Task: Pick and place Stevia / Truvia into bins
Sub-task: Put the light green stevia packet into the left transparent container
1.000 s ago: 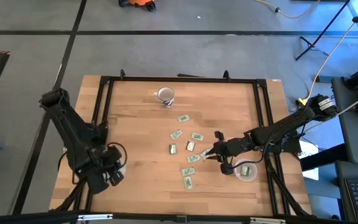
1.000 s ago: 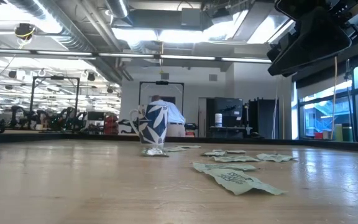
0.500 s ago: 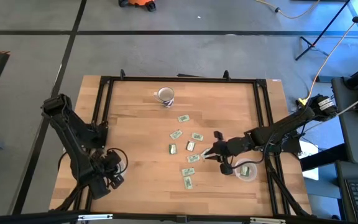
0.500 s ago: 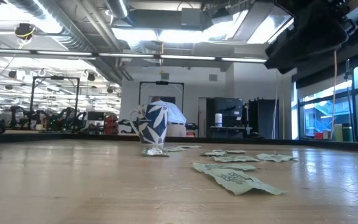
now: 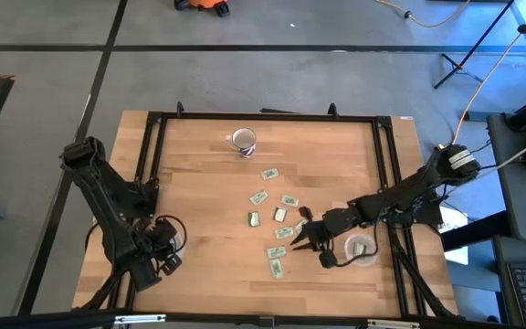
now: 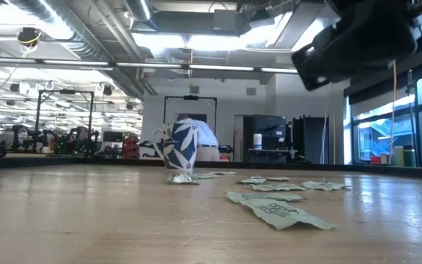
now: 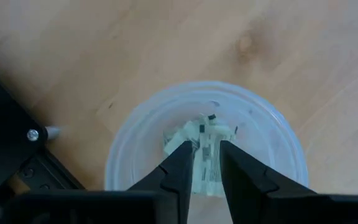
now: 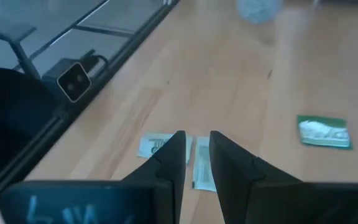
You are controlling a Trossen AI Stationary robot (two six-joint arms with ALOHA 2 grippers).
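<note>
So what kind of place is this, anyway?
Probably a robotics lab or workshop. Beyond the wooden table lies an open hall with exposed ceiling ducts, further dark equipment frames, and a person at work in the background.

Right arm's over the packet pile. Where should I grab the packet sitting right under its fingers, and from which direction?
Come straight down on that packet: it lies flat on the table, so no side offers an edge. Pinch across its narrow width, near the middle, with the right gripper. Another packet lies close beside it, so keep the fingers clear of that one.

A robotics lab: exposed ceiling ducts (image 6: 72,37), more robot rigs (image 6: 57,136) behind.
</note>
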